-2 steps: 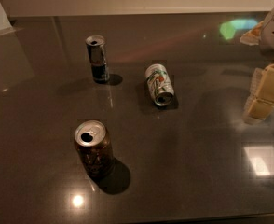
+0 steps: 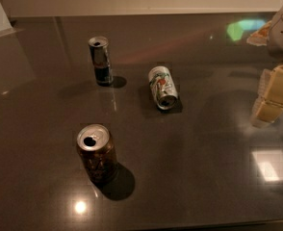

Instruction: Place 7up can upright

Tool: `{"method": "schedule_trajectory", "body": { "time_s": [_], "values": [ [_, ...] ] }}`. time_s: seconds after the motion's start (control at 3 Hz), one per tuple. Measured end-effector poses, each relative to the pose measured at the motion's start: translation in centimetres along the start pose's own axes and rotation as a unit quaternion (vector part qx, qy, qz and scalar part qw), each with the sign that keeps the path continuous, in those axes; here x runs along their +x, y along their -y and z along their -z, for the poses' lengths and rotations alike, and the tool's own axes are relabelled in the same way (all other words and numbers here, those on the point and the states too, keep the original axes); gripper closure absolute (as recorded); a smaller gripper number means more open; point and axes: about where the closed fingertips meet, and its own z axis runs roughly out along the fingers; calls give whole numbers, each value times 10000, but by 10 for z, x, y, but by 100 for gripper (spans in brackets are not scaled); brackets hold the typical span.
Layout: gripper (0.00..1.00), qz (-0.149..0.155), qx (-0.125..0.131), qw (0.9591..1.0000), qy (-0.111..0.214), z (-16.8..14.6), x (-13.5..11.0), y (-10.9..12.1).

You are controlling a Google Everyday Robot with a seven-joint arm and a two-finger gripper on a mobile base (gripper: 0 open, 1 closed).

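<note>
Looking down on a dark, glossy tabletop [image 2: 204, 177]. Seeing the beige end effector [image 2: 270, 100] hanging at the right edge, partly cut off; not managing to tell whether open or closed. Counting three cans, all apart from it: one 7up can [image 2: 162, 87] lying on its side, nearest on its left; one slim dark can [image 2: 100, 60] standing farther left; one brown can [image 2: 96, 153] standing leftward, nearer the camera.
</note>
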Motion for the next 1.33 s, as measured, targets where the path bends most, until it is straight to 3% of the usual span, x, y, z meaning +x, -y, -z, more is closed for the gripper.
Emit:
{"method": "schedule_trajectory", "body": {
  "time_s": [0.33,0.67,1.0,1.33],
  "values": [
    [0,313,-77,9994,122,-10,-15,13],
    [0,1159,-160,9919,496,-38,-49,36],
    [0,2072,-175,9744,858,-57,-81,44],
    [0,3153,-241,9425,1085,-74,-111,54]
  ]
}}
